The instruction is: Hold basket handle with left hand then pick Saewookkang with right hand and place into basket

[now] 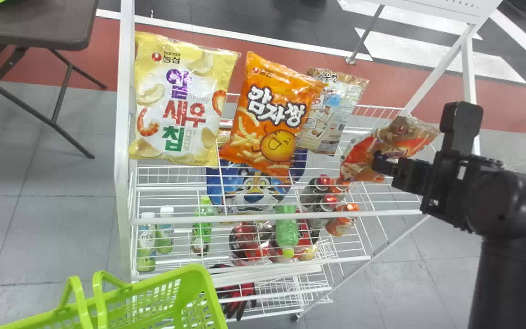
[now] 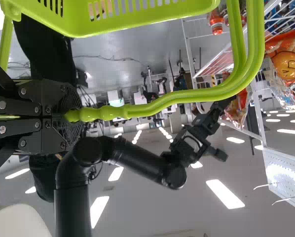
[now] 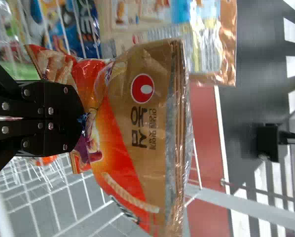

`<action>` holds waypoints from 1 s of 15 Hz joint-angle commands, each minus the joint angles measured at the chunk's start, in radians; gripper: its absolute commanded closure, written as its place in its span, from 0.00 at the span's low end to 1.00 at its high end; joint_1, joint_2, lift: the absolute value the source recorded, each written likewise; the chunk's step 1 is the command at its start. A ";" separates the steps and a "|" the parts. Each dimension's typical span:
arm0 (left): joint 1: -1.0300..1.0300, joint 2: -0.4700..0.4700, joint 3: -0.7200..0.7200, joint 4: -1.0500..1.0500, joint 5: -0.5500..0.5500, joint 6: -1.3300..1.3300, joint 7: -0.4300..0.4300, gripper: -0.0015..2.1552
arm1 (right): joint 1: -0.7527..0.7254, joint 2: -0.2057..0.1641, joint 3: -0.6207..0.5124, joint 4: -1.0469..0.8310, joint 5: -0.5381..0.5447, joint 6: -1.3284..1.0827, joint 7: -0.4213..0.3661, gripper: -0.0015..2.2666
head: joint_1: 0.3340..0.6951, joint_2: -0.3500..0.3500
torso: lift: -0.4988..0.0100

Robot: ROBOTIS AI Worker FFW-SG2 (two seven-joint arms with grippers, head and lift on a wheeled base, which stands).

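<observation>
In the head view, the right arm [image 1: 496,201] reaches in over the rack [image 1: 272,219], its jaws closed on the Saewookkang [image 1: 363,160], near the rack's right side. The grasp looks made and the carry to come; whether the bag bears on the wires I cannot tell. The basket [image 1: 209,292] is well apart from those jaws, towards the robot's left and nearer it. An orange snack bag [image 1: 272,114] and a yellow one [image 1: 176,100] lie on the jaws' left, bottles [image 1: 202,228] lower down. The move calls for lifting clear, then crossing in front of those bags; wires or the front rail could snag the packet.

In the left wrist view, the left jaws are clamped on the basket handle [image 2: 162,102], the basket hanging from it.

In the right wrist view, the right jaws pinch the packet's crumpled middle, its end spreading beyond them; a silvery-brown bag [image 3: 206,44] is just beside.
</observation>
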 commanded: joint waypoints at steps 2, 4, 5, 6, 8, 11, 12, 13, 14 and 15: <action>-0.014 -0.002 0.001 0.010 0.001 0.032 -0.010 1.00 | 0.054 0.010 0.005 -0.164 -0.107 0.106 0.000 0.99 | 1.00 0.00 | 0.95; -0.021 -0.005 0.001 0.012 0.001 0.032 -0.010 1.00 | 0.086 0.016 0.011 -0.230 -0.191 0.106 0.000 0.99 | 1.00 0.00 | 0.95; -0.024 -0.005 0.001 0.012 0.001 0.032 -0.010 1.00 | 0.098 0.016 0.010 -0.253 -0.237 0.106 0.000 0.99 | 1.00 0.00 | 0.95; -0.027 -0.008 0.001 0.013 -0.001 0.032 -0.010 1.00 | 0.109 0.016 0.007 -0.276 -0.297 0.106 -0.002 0.99 | 1.00 0.00 | 0.95; -0.031 -0.009 0.001 0.016 -0.001 0.032 -0.010 1.00 | 0.135 0.028 0.036 -0.324 -0.351 0.106 0.000 0.99 | 1.00 0.00 | 0.95; -0.033 -0.009 0.004 0.022 0.001 0.032 -0.010 1.00 | 0.175 0.028 0.152 -0.338 -0.367 0.106 0.005 0.99 | 1.00 0.00 | 0.95; -0.034 -0.009 0.007 0.022 0.002 0.032 -0.010 1.00 | 0.181 0.028 0.201 -0.338 -0.367 0.106 0.006 0.99 | 1.00 0.00 | 0.95; -0.036 -0.011 0.011 0.021 0.004 0.032 -0.010 1.00 | 0.187 0.028 0.247 -0.338 -0.367 0.106 0.006 0.99 | 1.00 0.03 | 0.95; -0.037 -0.011 0.016 0.019 0.008 0.032 -0.010 1.00 | 0.187 0.028 0.284 -0.338 -0.367 0.106 0.008 0.99 | 1.00 0.08 | 0.95; -0.042 -0.011 0.019 0.019 0.008 0.032 -0.010 1.00 | 0.189 0.028 0.323 -0.338 -0.367 0.106 0.008 0.99 | 1.00 0.12 | 0.95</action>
